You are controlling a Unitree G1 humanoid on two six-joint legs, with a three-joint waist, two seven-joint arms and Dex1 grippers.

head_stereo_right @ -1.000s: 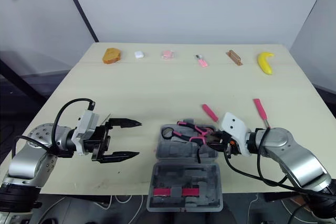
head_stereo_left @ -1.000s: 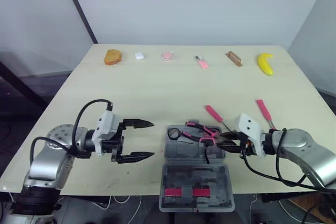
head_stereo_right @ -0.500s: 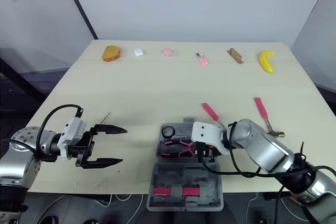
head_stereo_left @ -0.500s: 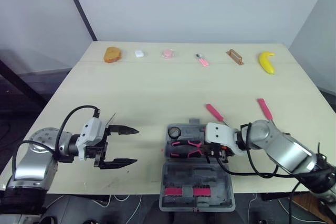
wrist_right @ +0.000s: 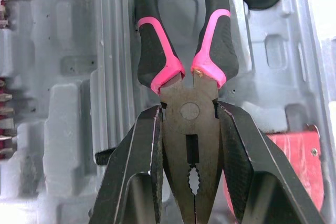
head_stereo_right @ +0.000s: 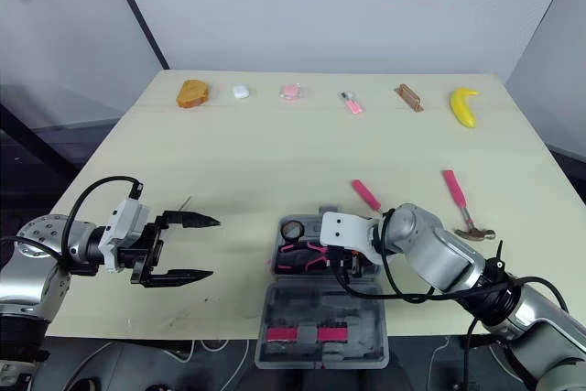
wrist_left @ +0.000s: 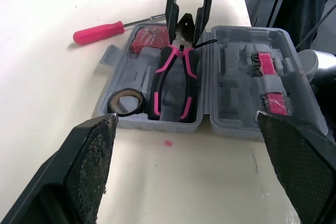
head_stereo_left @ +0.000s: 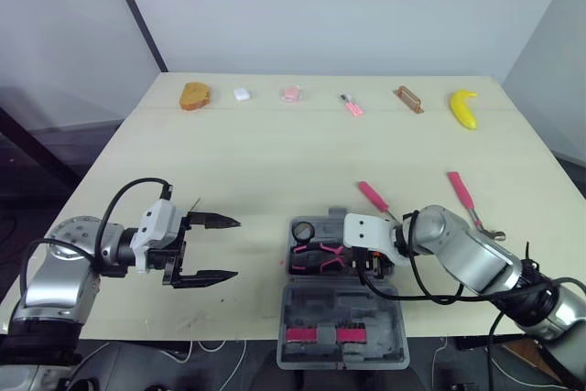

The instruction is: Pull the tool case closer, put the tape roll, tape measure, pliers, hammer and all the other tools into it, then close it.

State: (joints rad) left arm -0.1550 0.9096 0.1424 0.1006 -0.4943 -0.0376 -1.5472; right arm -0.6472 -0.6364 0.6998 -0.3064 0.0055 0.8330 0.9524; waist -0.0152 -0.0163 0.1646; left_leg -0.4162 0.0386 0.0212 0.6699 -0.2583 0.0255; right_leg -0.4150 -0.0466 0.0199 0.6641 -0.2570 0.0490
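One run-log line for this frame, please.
right gripper: shut on pliers head, pliers in tool case | left gripper: open over table | tape roll: in case | hammer: outside case

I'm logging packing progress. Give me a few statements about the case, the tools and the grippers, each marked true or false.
1. The pliers lie in the tool case. True.
2. The hammer is in the case. False: it lies on the table, to the right of the case.
3. The left gripper is shut on the tape roll. False: it is open and holds nothing; the roll sits in the case.
4. The case is open. True.
5. The right gripper grips the pliers' head. True.
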